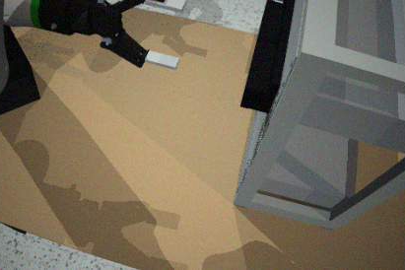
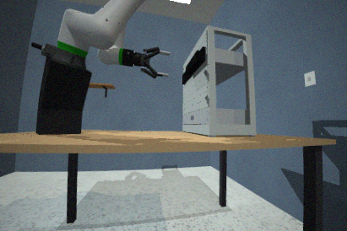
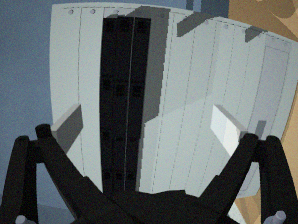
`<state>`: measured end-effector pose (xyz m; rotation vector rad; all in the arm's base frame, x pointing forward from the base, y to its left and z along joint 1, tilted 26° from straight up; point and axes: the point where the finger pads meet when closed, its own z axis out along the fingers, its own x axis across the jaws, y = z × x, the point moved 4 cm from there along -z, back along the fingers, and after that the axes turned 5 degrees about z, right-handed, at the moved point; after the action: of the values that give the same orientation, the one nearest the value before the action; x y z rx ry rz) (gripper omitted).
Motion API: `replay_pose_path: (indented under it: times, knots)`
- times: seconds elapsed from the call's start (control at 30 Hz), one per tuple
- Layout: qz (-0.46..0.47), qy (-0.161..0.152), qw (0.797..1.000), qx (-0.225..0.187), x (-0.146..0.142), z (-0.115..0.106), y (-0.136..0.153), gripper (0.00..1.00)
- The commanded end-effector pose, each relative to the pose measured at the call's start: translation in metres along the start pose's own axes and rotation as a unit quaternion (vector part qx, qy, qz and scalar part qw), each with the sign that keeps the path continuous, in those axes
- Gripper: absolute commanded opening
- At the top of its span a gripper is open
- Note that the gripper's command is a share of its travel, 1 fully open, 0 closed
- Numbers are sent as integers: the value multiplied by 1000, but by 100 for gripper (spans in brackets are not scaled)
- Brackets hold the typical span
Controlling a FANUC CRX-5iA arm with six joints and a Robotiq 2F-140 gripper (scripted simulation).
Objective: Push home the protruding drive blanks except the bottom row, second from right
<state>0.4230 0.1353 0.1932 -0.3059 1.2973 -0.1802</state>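
Note:
The grey open-frame rack [image 1: 282,148] [image 2: 251,84] [image 3: 200,96] stands on the right part of the wooden table [image 1: 183,123] [image 2: 157,141]. The black storage chassis [image 1: 269,54] [image 2: 193,65] [image 3: 123,63] sits high in the rack's front, facing the arm. Its front is too dark to tell the single blanks apart or which stand out. My gripper [image 1: 166,32] [image 2: 165,64] [image 3: 147,116] is open and empty. It hangs in the air at about the height of the chassis, pointing at the rack's front, a clear gap away from it.
The arm's black pedestal [image 1: 18,91] [image 2: 62,101] stands at the table's left end. A small wooden shelf [image 2: 102,86] sticks out behind it. A wall plate [image 2: 310,78] is on the right-hand wall, right of the rack.

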Motion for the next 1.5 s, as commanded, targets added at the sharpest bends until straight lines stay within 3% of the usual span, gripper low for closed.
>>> replay_pose_path:
  times: [0.0, 0.53, 1.47]
  knots:
    - [12, -9, 1000, 3, -6, -4, -1, 100]
    - [36, -28, 999, 9, -18, -12, -2, 100]
    - [38, -29, 999, 9, -19, -12, -3, 100]
